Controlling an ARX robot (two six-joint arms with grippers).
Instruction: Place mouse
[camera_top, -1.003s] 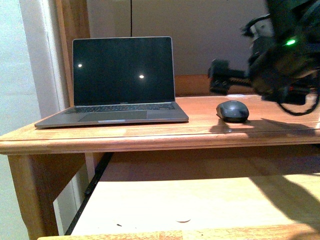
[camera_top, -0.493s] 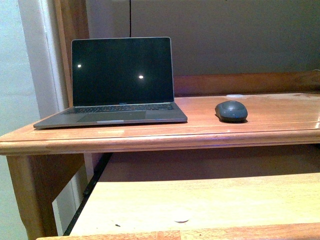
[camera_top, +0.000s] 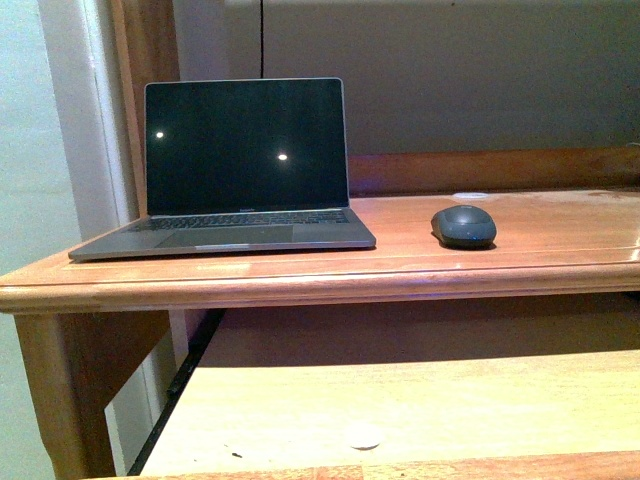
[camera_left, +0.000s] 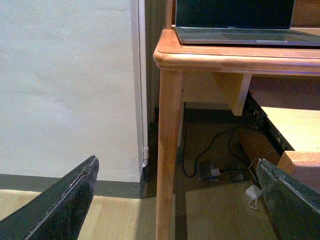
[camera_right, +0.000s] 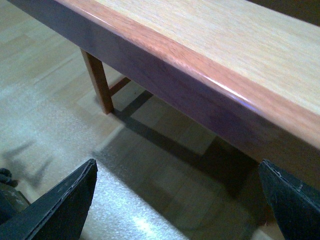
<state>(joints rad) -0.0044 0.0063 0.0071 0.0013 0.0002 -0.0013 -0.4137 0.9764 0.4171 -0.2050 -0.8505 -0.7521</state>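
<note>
The mouse (camera_top: 464, 226), small, dark grey and domed, lies on the wooden desk top (camera_top: 560, 235), to the right of the open laptop (camera_top: 240, 170). Neither arm shows in the front view. My left gripper (camera_left: 177, 202) is open and empty, low beside the desk's left leg (camera_left: 167, 150), above the floor. My right gripper (camera_right: 180, 205) is open and empty, below the desk's front edge (camera_right: 200, 75), over the floor. The mouse does not show in either wrist view.
A lower wooden shelf (camera_top: 400, 400) runs under the desk top. A wall (camera_left: 65, 85) stands left of the desk. Cables and a white adapter (camera_left: 252, 192) lie on the floor under the desk. The laptop's front edge (camera_left: 240, 36) shows in the left wrist view.
The right arm, which hung over the mouse a second ago, has left the front view. The mouse stays where it was on the desk top.
</note>
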